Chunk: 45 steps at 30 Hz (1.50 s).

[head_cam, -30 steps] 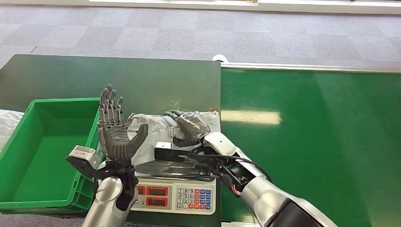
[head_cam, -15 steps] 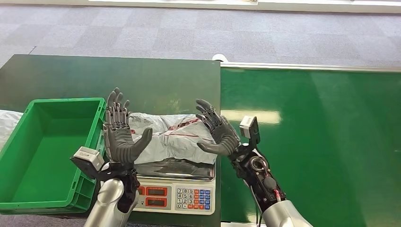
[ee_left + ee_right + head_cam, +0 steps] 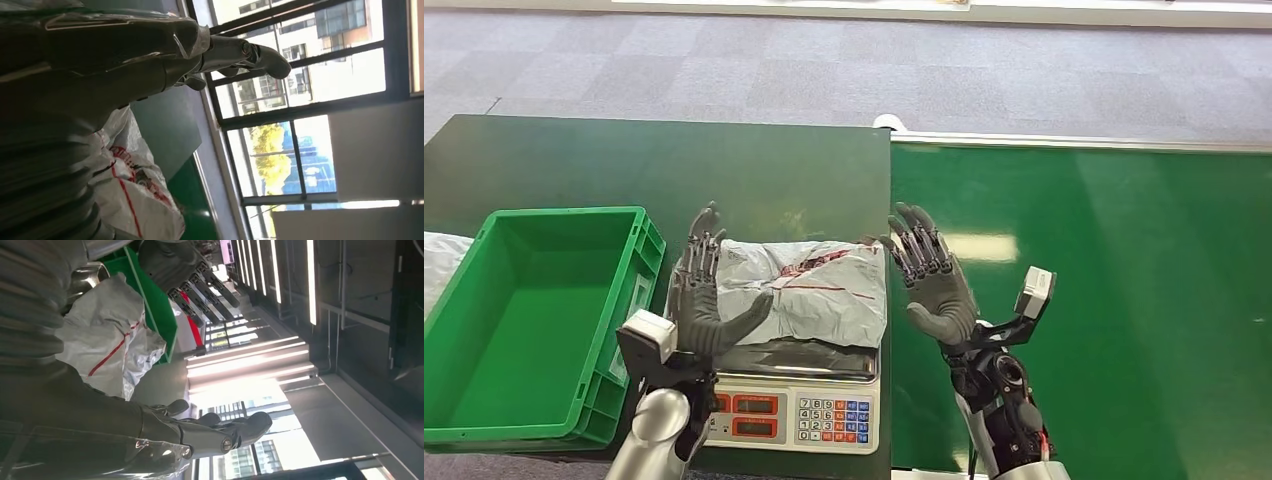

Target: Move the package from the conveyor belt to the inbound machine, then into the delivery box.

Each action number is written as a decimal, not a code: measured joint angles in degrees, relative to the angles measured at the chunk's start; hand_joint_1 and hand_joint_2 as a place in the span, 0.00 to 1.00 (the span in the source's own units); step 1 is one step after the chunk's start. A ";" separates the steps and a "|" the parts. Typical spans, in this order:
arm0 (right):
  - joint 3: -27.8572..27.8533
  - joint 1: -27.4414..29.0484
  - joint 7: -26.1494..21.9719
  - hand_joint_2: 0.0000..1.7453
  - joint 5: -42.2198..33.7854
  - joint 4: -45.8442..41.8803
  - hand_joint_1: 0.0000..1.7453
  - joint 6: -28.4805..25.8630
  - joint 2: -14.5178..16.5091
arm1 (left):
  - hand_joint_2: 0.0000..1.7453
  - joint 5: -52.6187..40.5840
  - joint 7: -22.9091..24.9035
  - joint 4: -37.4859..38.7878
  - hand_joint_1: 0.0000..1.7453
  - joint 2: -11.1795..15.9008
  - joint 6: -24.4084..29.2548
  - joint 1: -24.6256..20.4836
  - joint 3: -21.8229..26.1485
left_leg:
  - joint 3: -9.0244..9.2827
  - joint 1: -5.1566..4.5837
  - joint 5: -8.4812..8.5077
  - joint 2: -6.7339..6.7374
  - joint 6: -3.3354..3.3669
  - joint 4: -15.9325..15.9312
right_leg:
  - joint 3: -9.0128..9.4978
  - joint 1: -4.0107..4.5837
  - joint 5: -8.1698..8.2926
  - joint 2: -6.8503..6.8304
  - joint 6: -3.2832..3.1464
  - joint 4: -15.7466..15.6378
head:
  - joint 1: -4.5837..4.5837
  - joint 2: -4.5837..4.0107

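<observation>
The package [image 3: 809, 290], a crumpled white plastic bag with red print, lies on the steel plate of the inbound scale [image 3: 794, 405]. My left hand [image 3: 707, 295] stands open at the package's left side, fingers upright, its thumb overlapping the bag's edge. Open too, my right hand [image 3: 934, 275] is raised just to the right of the package, apart from it, over the edge of the green conveyor belt [image 3: 1104, 300]. The left wrist view shows the left hand [image 3: 100, 65] above the package [image 3: 135, 190]. In the right wrist view, the right hand [image 3: 150, 435] faces the package [image 3: 110, 350].
The green delivery box [image 3: 484, 390] sits to the left of the scale with nothing inside. A dark green table [image 3: 674, 165] carries the box and the scale. Something white [image 3: 436, 262] lies beyond the box's left wall.
My right hand has risen from the package and drawn back to the right, open and upright. My left hand has shifted right and lower, up against the package's left side.
</observation>
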 joint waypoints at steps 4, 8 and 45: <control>-3.12 2.10 -0.59 1.00 -0.08 -1.40 0.00 0.19 -0.07 | 1.00 -6.50 3.19 1.41 0.00 0.02 -2.82 -0.21 -1.11 | 0.00 0.00 0.00 0.01 0.00 0.00 | -0.01 0.00 0.00 0.00 0.00 -0.01 | 0.00 0.00; -5.96 4.27 -0.21 1.00 1.02 -3.36 0.00 0.00 -0.04 | 1.00 -13.04 7.36 3.88 0.00 0.01 -3.35 -1.56 -1.89 | 0.00 0.00 0.00 0.02 0.00 0.00 | -0.01 0.00 0.00 0.00 0.00 -0.01 | 0.00 0.00; -11.75 8.13 0.42 1.00 5.89 -5.89 0.00 -2.14 1.04 | 1.00 -38.89 24.69 21.86 0.65 -0.90 -4.65 -9.66 -4.29 | 0.19 0.00 0.02 0.01 0.00 -0.01 | 0.24 0.00 0.01 -0.03 0.00 -0.01 | -0.01 0.00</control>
